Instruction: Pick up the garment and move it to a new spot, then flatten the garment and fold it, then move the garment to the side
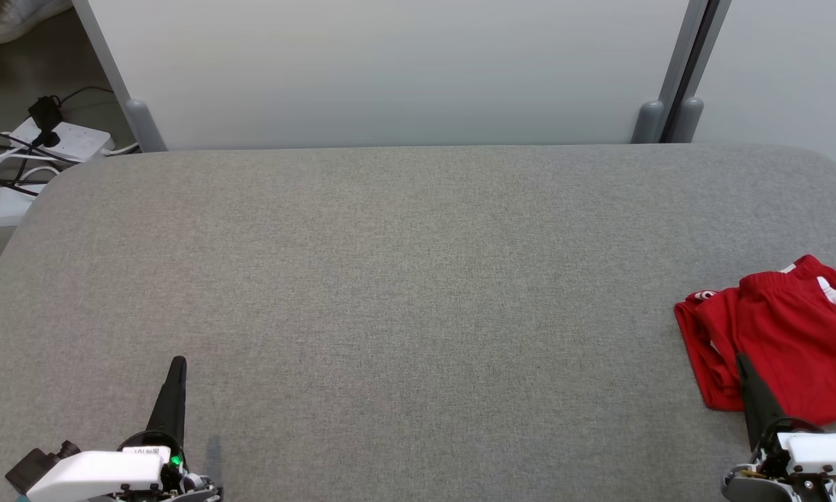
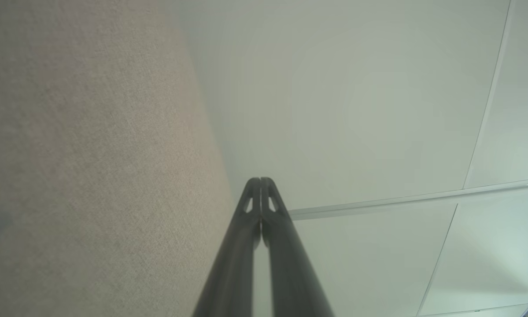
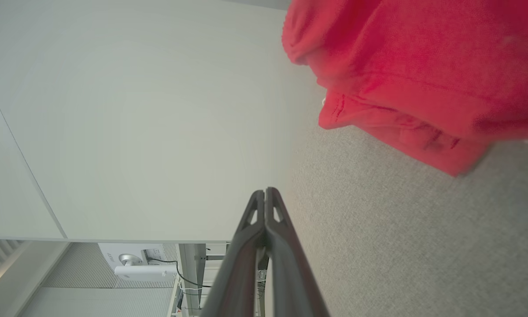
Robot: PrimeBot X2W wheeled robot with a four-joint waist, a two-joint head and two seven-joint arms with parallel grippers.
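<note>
Red garment point(image 1: 787, 341) lies folded at the table's point(image 1: 390, 279) right edge, just beyond the right gripper point(image 1: 741, 358), the nearer one, the left gripper point(image 1: 178, 362) well across the table, both pressed together, empty.

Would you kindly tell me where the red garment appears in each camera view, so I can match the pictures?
Head view: red garment lies folded at the right edge, lower half, on the grey tabletop.
Left wrist view: faces the grey tabletop and the white partition.
Right wrist view: red garment in the upper right corner, on the grey tabletop.
Shared landmark: the grey tabletop.
</note>
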